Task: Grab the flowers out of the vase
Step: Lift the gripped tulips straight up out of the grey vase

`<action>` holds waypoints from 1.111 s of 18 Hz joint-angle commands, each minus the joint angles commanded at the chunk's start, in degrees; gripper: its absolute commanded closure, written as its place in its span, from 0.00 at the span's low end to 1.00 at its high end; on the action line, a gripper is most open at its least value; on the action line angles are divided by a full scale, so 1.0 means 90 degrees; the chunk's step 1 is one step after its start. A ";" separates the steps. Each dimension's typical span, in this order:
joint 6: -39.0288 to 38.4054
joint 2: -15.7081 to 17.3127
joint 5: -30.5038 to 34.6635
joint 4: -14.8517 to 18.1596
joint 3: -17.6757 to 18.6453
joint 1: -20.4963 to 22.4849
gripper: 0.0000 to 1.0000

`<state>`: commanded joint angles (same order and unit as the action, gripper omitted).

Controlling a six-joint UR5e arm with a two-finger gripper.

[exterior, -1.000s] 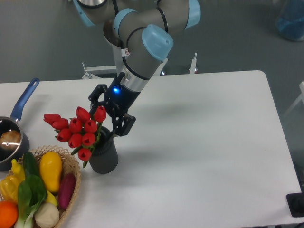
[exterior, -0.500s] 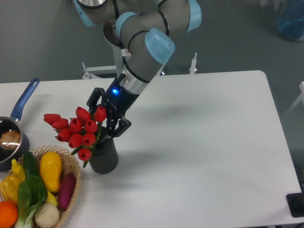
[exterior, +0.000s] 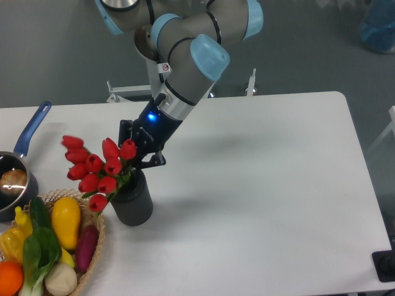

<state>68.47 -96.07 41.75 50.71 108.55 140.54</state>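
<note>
Starting at the left edge of the tabletop (exterior: 259,185), I see the blue-handled saucepan (exterior: 17,169) sitting half out of view, and in the front-left corner the wicker basket (exterior: 92,229) heaped with its vegetables (exterior: 46,246); both stand close to my work, so I judge any swing of the bunch toward that side could brush them. Just beside the basket, still toward the front-left part of the tabletop, stands the vase (exterior: 133,200), dark and upright, and the flowers (exterior: 95,169) fan out of its mouth, leaning up and to the left over the basket rim. The stems look to me still inside the mouth, so I take the lift as not yet done. I have brought the hand (exterior: 141,154) in from the upper right at a slant, because the buds spread leftward and the stalks are only reachable from the open right side, just above the vase rim. Its fingers look drawn nearly together at the neck of the bunch, and I read that as a grip on the stems, though the leaves and buds hide the contact itself. The arm (exterior: 185,61) reaches down from the far edge, tilted so the wrist stays clear of the blooms. To the right, the tabletop gives me room to carry the bunch away.
</note>
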 joint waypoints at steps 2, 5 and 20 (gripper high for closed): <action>-0.0204 0.0117 -0.0244 0.0010 -0.0098 0.0078 1.00; -0.0566 0.0312 -0.0566 0.0039 -0.0322 0.0156 1.00; -0.1661 0.0957 -0.1202 0.0068 -0.1104 0.0643 1.00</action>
<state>53.52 -87.45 30.94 51.33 98.61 146.33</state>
